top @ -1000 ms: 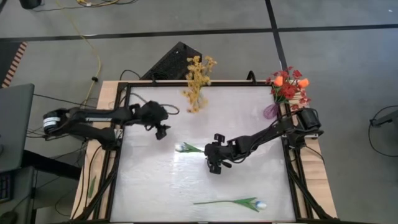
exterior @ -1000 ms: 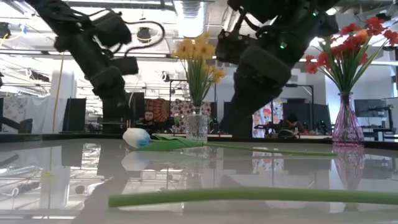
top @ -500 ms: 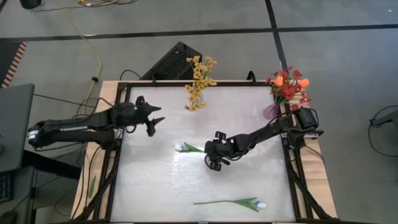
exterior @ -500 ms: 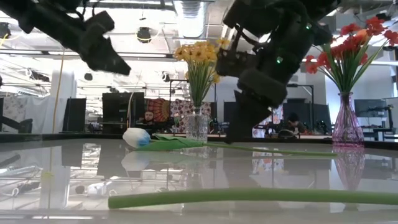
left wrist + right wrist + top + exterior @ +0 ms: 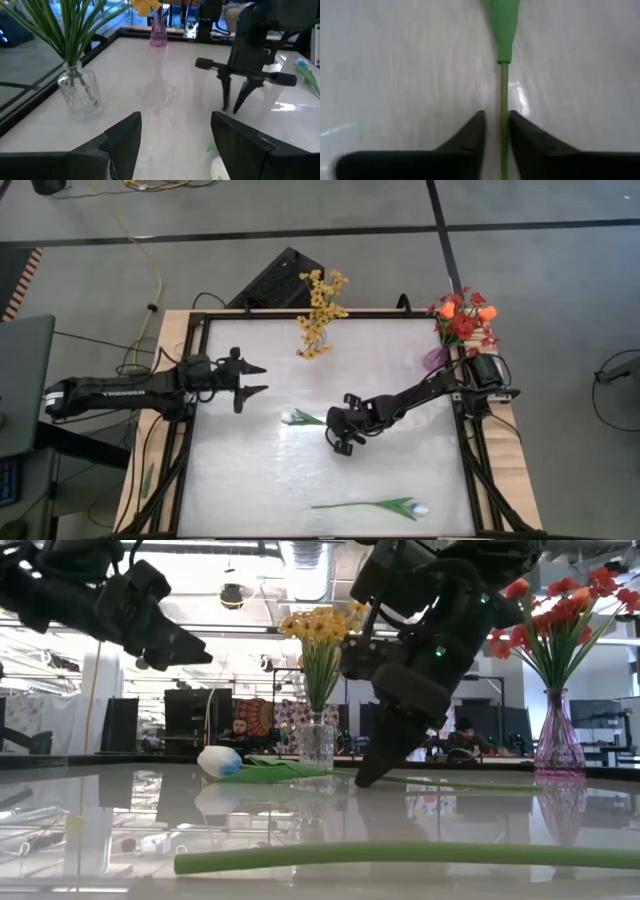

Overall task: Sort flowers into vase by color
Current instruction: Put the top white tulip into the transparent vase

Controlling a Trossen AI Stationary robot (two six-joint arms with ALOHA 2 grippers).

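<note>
A white tulip (image 5: pixel 293 417) lies flat mid-table, its bud (image 5: pixel 218 760) toward the left edge and its thin stem (image 5: pixel 503 95) running right. My right gripper (image 5: pixel 340 442) (image 5: pixel 496 117) points down over that stem; its fingers stand close on either side, open by a narrow gap. My left gripper (image 5: pixel 252 380) (image 5: pixel 175 135) hovers open near the left edge, level and pointing right. A second white tulip (image 5: pixel 375 505) lies near the near edge. Yellow sprays (image 5: pixel 318 315) stand in a clear vase (image 5: pixel 77 92), and red and orange flowers (image 5: pixel 462 318) in a purple vase (image 5: pixel 558 735).
The yellow vase stands at the far edge's middle and the purple vase (image 5: pixel 435 360) at the far right corner. A raised black frame (image 5: pixel 196 430) rims the glossy white table. The second tulip's stem (image 5: pixel 400 854) crosses the near foreground. People sit in the room behind.
My left gripper has tipped from pointing down to level and its arm has drawn back toward the left edge. The yellow sprays have swung back upright in their vase. My right gripper has sunk toward the table, down over the white tulip's stem.
</note>
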